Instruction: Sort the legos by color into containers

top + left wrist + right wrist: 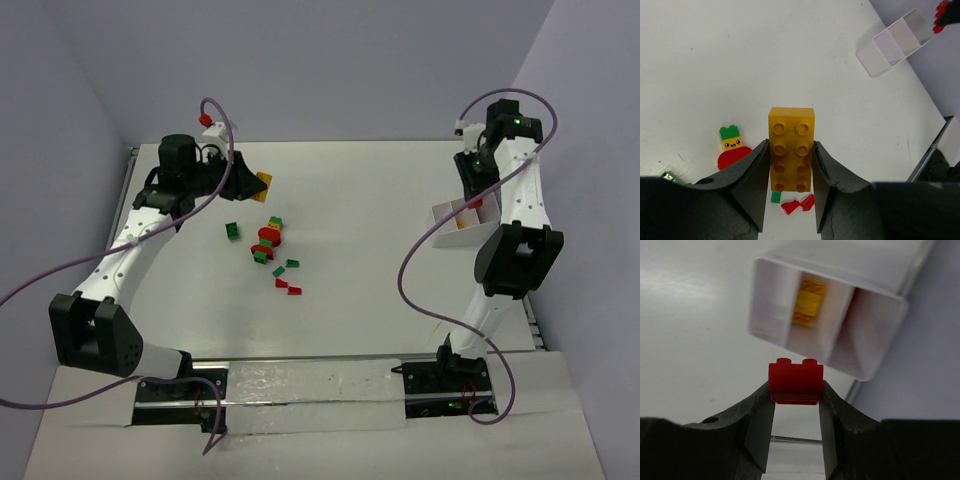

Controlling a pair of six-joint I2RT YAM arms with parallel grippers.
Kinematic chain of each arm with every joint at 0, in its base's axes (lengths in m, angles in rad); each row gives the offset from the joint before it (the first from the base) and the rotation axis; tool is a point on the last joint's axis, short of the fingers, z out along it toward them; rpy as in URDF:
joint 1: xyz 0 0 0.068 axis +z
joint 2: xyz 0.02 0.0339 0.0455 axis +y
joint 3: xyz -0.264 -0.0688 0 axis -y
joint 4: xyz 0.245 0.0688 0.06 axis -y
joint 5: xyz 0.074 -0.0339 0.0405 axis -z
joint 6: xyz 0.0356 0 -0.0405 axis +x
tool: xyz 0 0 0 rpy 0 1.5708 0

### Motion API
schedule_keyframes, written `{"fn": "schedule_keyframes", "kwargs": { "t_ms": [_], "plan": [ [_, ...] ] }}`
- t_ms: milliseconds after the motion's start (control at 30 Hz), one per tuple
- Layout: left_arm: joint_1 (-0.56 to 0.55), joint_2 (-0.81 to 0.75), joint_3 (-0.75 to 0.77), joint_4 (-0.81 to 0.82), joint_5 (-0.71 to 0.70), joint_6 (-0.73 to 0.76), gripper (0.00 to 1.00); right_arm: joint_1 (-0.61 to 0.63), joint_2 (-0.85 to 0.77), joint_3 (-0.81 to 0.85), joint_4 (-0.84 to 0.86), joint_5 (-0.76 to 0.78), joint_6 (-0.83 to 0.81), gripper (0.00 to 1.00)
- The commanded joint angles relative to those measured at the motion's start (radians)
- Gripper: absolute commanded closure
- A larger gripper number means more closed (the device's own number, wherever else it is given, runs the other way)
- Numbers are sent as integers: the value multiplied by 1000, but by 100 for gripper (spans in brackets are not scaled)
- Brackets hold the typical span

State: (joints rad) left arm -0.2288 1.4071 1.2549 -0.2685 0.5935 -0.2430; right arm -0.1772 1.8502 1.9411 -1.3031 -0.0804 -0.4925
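My left gripper point(790, 165) is shut on a long yellow brick point(791, 147), held above the table; it also shows in the top view point(264, 182). My right gripper point(796, 402) is shut on a red brick point(795, 382), just short of the white three-compartment tray point(765, 315). The tray's middle compartment holds a yellow brick point(809, 302). Loose legos lie mid-table: a green brick point(232, 230), a red, yellow and green stack point(269, 238), small green point(292, 264) and red pieces point(288, 287). The tray sits at the right point(447, 213) by the right arm.
Purple cables loop from both arms, with a red cap point(206, 120) above the left one. The table's right edge and the wall lie close behind the tray point(895, 42). The arm bases sit at the near edge.
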Motion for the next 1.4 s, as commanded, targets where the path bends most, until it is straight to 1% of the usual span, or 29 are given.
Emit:
{"fn": "schedule_keyframes", "kwargs": {
  "t_ms": [0, 200, 300, 467, 733, 967, 1067, 1233, 1367],
  "plan": [
    [-11, 9, 58, -40, -78, 59, 100, -39, 67, 151, -105, 201, -40, 100],
    [-11, 21, 72, -51, -64, 59, 100, -42, 102, 144, -71, 307, -21, 99],
    [-11, 23, 81, -62, -66, 66, 100, -42, 110, 139, -51, 329, -15, 95],
    [-11, 24, 86, -66, -63, 64, 100, -41, 125, 132, -36, 343, -5, 91],
    [-11, 36, 90, -69, -60, 56, 100, -36, 159, 114, 8, 334, 12, 91],
    [-11, 50, 95, -72, -67, 51, 100, -16, 191, 110, 28, 339, 22, 84],
    [-11, 50, 94, -73, -69, 51, 100, -8, 206, 122, 30, 346, 24, 82],
    [-11, 49, 90, -79, -72, 53, 100, 4, 232, 145, 31, 376, 27, 76],
    [-11, 47, 89, -79, -73, 54, 100, 5, 245, 151, 31, 400, 28, 75]
  ]
}}
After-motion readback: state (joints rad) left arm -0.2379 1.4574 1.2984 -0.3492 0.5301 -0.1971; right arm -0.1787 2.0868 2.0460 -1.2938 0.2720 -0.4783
